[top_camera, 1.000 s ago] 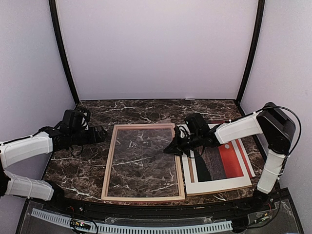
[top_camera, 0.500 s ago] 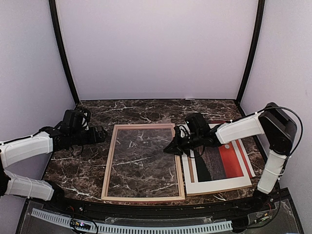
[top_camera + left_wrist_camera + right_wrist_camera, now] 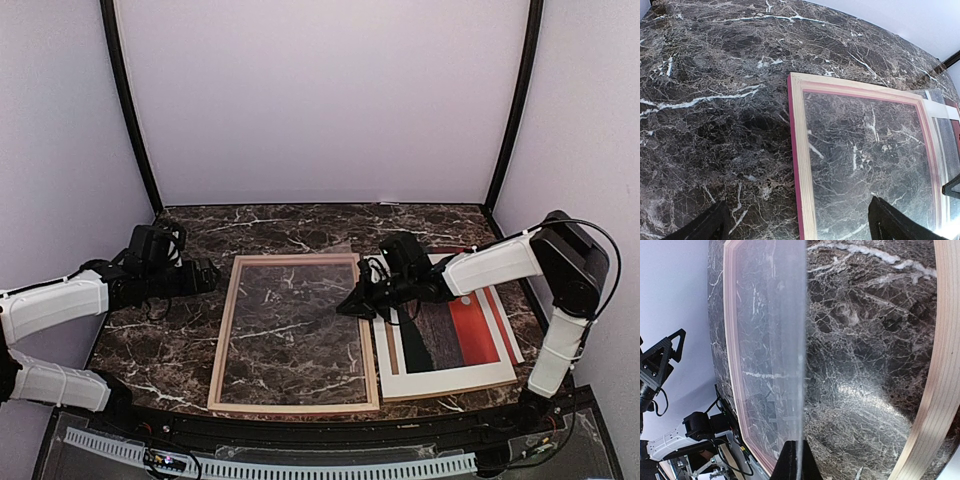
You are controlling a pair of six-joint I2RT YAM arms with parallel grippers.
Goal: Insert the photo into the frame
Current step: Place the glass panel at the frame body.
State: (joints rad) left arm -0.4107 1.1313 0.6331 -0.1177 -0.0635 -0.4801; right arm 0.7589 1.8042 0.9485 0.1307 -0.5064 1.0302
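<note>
Hardly anything has moved since the earlier frames: the right arm has only crept a touch, and the left arm has stayed put.

- Right gripper [image 3: 352, 306]: pinched tight on the edge of a thin clear pane [image 3: 770, 340]. The pane tilts up ahead of the fingertips, over the frame's opening.
- The frame [image 3: 295, 406] lies flat on the table [image 3: 160, 340], pale wood side up. Its near rail is right under the right gripper's fingers.
- The photo [image 3: 470, 330] lies picture-up behind that hand, beneath the forearm, untouched and just beside the frame.
- Left gripper [image 3: 205, 275]: jaws spread wide, holding nothing. It hovers just outside the frame's rail, which sits ahead of its fingertips.

Step in hand looks like handling the pane at the frame, so the photo is not in yet. I cannot tell whether the pane is going in or coming out.

To do it well:
- Keep the pinch firm, since the pane is slick and thin.
- Move it slowly and keep its free edge inside the rails so it doesn't shove the frame.
- The left hand could press the rail in front of it to steady the frame.
- The photo likely needs flipping face-down afterwards.
</note>
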